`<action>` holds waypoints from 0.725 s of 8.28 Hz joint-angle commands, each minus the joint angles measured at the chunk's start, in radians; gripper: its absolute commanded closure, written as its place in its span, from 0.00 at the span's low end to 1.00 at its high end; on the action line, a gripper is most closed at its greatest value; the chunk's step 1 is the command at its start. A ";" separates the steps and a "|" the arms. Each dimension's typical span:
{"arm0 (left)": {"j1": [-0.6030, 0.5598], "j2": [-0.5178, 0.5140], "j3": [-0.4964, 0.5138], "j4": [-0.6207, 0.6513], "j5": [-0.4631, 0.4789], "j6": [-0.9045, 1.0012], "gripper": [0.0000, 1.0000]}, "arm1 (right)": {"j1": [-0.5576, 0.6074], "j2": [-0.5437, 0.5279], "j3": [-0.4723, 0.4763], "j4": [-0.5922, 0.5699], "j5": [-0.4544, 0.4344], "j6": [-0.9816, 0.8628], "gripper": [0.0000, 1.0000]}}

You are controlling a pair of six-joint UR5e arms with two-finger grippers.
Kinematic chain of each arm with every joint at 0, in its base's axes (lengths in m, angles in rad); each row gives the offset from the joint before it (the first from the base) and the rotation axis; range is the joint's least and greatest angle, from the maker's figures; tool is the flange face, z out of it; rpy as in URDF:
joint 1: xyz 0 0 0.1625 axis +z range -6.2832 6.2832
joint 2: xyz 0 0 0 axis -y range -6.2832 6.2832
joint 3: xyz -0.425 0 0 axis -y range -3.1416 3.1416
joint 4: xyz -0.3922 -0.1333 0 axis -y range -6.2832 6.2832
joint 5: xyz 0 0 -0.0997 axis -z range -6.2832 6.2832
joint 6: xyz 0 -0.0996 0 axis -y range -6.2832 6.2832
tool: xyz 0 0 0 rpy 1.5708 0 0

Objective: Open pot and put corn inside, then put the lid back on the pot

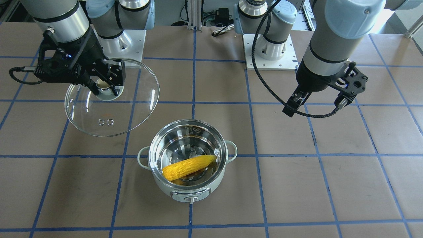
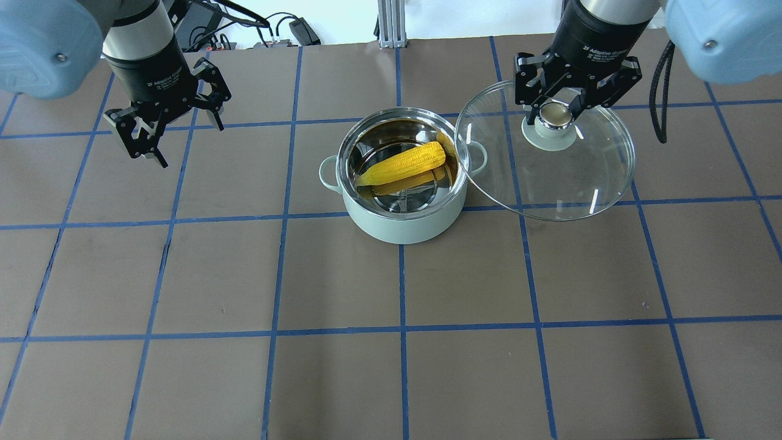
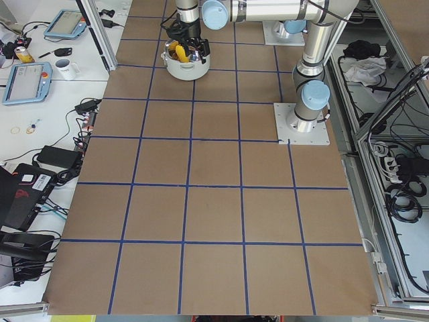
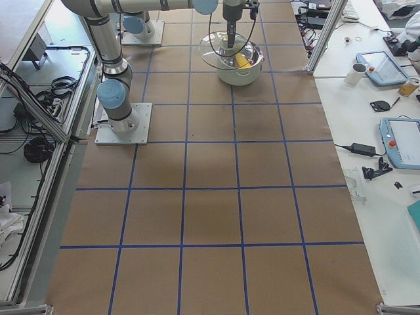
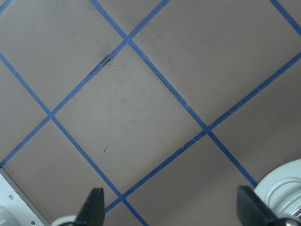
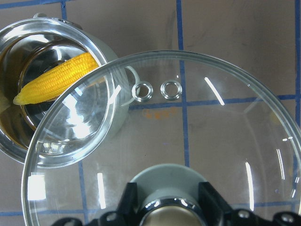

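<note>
The mint-green pot [image 1: 198, 193] stands open mid-table; it also shows in the overhead view [image 2: 403, 223]. The yellow corn [image 1: 188, 167] lies slanted inside it on the steel bottom, and shows in the overhead view [image 2: 403, 165] and the right wrist view [image 6: 59, 77]. My right gripper [image 2: 555, 113] is shut on the knob of the clear glass lid [image 2: 550, 177] and holds it in the air beside the pot, on my right. The lid [image 6: 225, 141] overlaps the pot's rim [image 6: 19, 146] in the right wrist view. My left gripper [image 2: 180, 131] is open and empty, well to the pot's left.
The table is brown paper with a blue tape grid [image 2: 400, 330]. The two arm bases [image 1: 269, 49] stand at the robot's side of the table. The left wrist view shows table and part of an arm base under the open fingers [image 5: 91, 207].
</note>
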 commanded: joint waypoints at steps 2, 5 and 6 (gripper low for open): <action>-0.003 0.022 0.009 -0.022 0.003 0.370 0.00 | 0.063 0.065 -0.015 -0.081 -0.002 0.017 0.54; -0.003 0.046 0.009 -0.020 -0.026 0.685 0.00 | 0.244 0.232 -0.064 -0.254 -0.028 0.251 0.53; -0.003 0.055 0.010 -0.020 -0.064 0.726 0.00 | 0.274 0.278 -0.081 -0.282 -0.026 0.301 0.53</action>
